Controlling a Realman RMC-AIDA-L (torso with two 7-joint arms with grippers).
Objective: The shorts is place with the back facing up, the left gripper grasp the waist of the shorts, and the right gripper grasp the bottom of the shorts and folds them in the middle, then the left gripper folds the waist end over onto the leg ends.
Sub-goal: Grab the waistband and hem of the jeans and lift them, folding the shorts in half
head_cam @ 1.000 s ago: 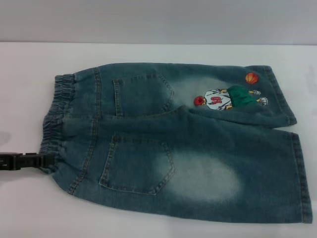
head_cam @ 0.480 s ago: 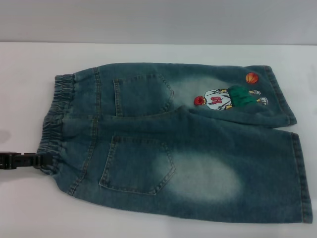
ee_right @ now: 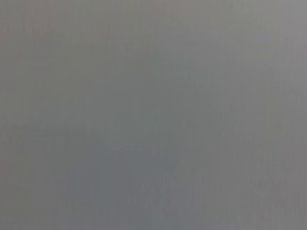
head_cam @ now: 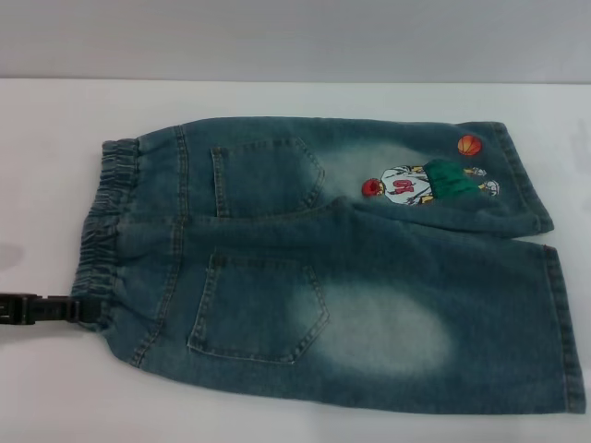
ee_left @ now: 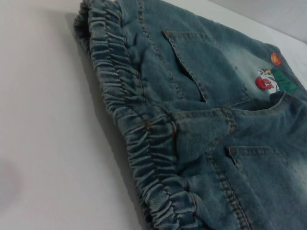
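Observation:
The shorts [head_cam: 369, 277] lie flat on the white table [head_cam: 277, 97] with both back pockets facing up. The waist [head_cam: 103, 212] is at the left and the leg hems are at the right. An embroidered basketball player [head_cam: 416, 185] marks the far leg. My left gripper [head_cam: 85, 309] reaches in from the left edge. Its black tip overlaps the near corner of the waist and is open. The left wrist view shows the ruffled waist [ee_left: 144, 129] close up, with no fingers visible. My right gripper is out of view, and its wrist view is plain grey.
Bare white table surrounds the shorts on the far side and at the left. The near leg hem [head_cam: 565, 332] lies close to the right border of the head view. A grey wall [head_cam: 295, 37] rises behind the table.
My left gripper has slid slightly toward the near edge. The near waist corner and the near pocket shifted a little with it.

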